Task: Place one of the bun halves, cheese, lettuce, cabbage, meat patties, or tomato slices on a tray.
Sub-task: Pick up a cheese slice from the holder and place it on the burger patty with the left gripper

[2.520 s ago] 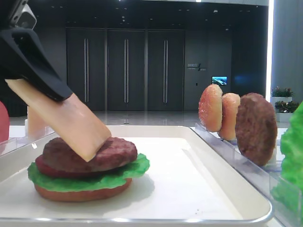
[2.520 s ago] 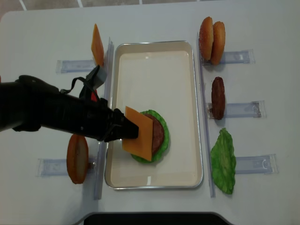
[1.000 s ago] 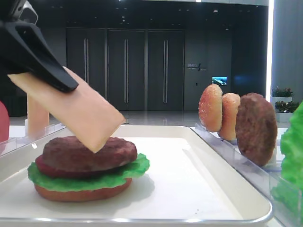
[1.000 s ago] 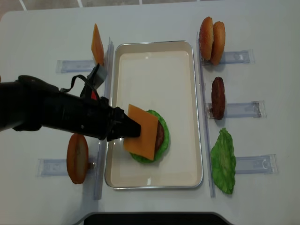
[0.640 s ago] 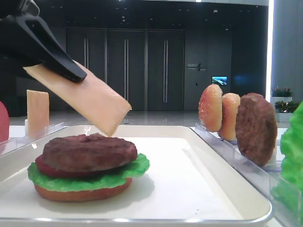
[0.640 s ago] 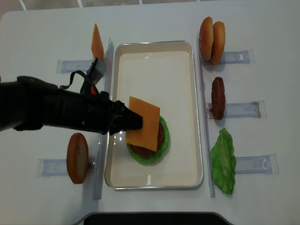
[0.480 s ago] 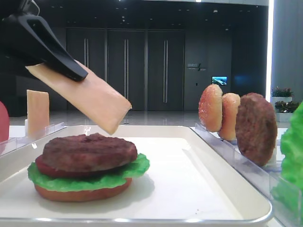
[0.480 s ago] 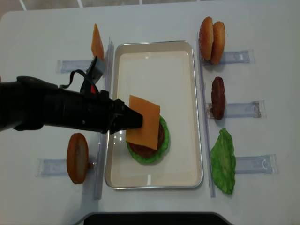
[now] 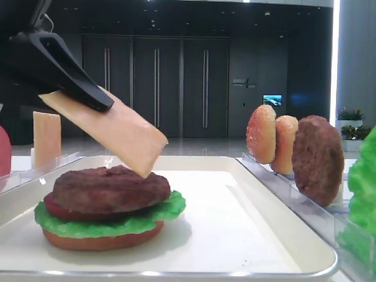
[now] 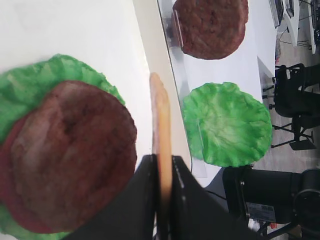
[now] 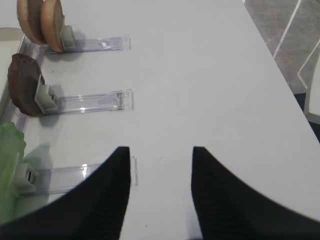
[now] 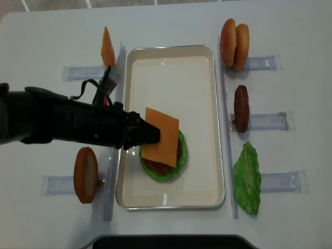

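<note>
Black left gripper (image 12: 148, 134), clamped tight on one edge of thin square pale orange cheese slice (image 12: 162, 137), seen edge-on between the two dark fingers (image 10: 145, 200) in the wrist view. Slice tilted, free corner dipping just above, perhaps brushing, thick dark brown meat patty (image 9: 110, 188); contact hard to tell. Patty stacked on red tomato slice (image 9: 56, 208), frilly green lettuce leaf (image 9: 108, 223) and golden-tan bun half (image 9: 103, 238), toward 6 o'clock on large white rectangular tray (image 12: 176, 72). Beyond the tray at 3 o'clock: spare patty (image 12: 240, 108) upright in clear plastic rack (image 12: 270, 121). Right gripper (image 11: 160, 165) spread wide, holding nothing, over white table (image 11: 210, 75).
</note>
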`<state>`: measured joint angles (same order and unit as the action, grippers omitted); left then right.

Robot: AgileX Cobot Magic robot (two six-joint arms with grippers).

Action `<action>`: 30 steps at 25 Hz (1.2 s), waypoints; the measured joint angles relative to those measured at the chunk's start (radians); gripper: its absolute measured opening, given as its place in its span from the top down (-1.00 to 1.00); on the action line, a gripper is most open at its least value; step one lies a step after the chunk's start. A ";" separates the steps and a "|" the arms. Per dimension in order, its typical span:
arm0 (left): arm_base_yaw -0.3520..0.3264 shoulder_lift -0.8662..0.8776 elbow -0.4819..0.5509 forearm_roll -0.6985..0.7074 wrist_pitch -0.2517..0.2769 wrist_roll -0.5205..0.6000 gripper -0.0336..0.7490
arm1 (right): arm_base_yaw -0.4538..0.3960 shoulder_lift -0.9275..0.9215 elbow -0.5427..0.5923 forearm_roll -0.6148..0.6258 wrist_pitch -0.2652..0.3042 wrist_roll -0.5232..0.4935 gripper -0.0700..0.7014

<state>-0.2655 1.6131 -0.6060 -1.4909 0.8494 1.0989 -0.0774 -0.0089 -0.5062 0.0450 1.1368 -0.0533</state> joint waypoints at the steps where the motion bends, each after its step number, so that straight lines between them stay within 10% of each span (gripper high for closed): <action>1: 0.000 0.000 0.000 -0.004 0.000 0.002 0.84 | 0.000 0.000 0.000 0.000 0.000 0.000 0.08; 30: 0.000 0.055 -0.001 0.009 0.025 0.007 0.84 | 0.000 0.000 0.000 0.000 0.000 0.000 0.08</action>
<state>-0.2655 1.6683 -0.6067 -1.4818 0.8749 1.1060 -0.0774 -0.0089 -0.5062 0.0450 1.1368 -0.0533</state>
